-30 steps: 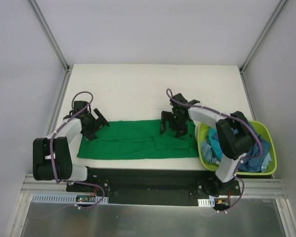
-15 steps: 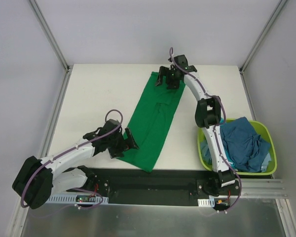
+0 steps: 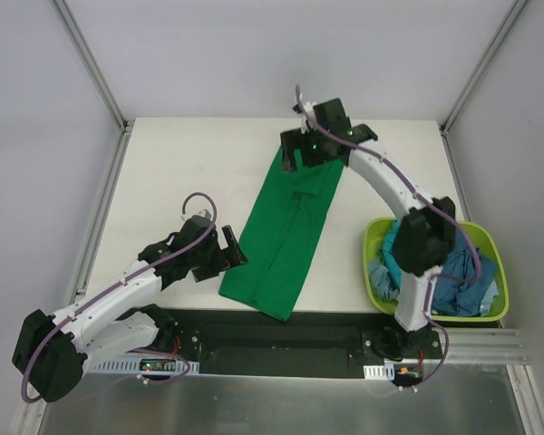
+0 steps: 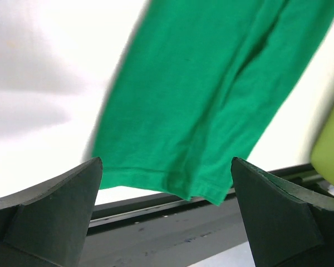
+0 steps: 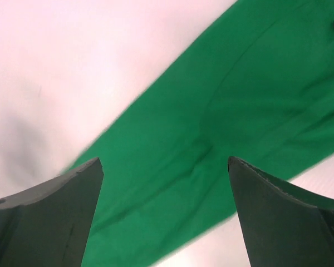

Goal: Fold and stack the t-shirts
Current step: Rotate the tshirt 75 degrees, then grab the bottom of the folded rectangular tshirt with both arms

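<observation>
The bright green t-shirt (image 3: pixel 286 236) lies folded in a long strip, running diagonally from the far middle of the table to its near edge. My left gripper (image 3: pixel 228 252) is open and empty just left of the strip's near end. In the left wrist view the gripper (image 4: pixel 167 222) hangs over the shirt's hem (image 4: pixel 211 100). My right gripper (image 3: pixel 296 152) is open and empty above the strip's far end. In the right wrist view the gripper (image 5: pixel 164 222) has the green cloth (image 5: pixel 222 139) between its spread jaws. Blue and teal t-shirts (image 3: pixel 458 276) lie crumpled in the basket.
The lime-green plastic basket (image 3: pixel 491 237) stands at the near right, and the right arm reaches out from beside it. Its rim shows in the left wrist view (image 4: pixel 331 150). A black rail (image 3: pixel 281 331) runs along the table's near edge. Grey walls enclose the table.
The green shirt has swung from lying left to right along the near edge to lying diagonally, far to near. The right gripper went to the far end; the left arm came nearer.
</observation>
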Available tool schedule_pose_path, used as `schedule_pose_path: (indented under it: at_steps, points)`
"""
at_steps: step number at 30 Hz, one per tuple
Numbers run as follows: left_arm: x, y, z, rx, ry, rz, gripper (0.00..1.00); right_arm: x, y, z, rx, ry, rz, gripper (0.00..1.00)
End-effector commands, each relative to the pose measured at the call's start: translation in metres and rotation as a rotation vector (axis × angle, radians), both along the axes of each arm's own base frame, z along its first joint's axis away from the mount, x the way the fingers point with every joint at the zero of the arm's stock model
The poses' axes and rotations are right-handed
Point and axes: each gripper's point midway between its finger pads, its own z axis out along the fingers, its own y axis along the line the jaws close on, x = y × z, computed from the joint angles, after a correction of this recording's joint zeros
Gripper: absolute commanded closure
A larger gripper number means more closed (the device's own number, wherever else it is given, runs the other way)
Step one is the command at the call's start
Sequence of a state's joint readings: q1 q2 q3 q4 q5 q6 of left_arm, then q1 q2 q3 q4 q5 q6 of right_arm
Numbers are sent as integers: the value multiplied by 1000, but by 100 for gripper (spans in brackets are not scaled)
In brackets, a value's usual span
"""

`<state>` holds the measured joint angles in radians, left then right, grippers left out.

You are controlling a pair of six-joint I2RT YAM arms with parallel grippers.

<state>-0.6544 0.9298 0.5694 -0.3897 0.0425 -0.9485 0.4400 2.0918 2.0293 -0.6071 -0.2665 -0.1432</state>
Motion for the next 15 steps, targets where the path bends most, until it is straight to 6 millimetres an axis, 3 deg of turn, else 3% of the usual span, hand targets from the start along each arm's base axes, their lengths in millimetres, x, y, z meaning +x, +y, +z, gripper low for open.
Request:
schedule_pose_path:
  at_steps: [1,4,8,10,12,15]
  points:
    - [-7,25,-14,104,49,-8,1,-124,3,-14,-187,-15,191,4]
    - [-17,23,-24,98,100,-54,1,-207,17,-44,-216,19,296,4]
    - [-30,23,-38,105,165,-106,12,-304,43,-66,-198,10,456,2]
    - [-34,24,-44,115,184,-107,18,-335,51,-77,-204,21,486,1]
    - [-37,24,-50,116,207,-113,25,-358,60,-86,-215,34,525,9]
    - [-39,20,-55,95,223,-121,32,-368,66,-100,-289,-14,518,19]
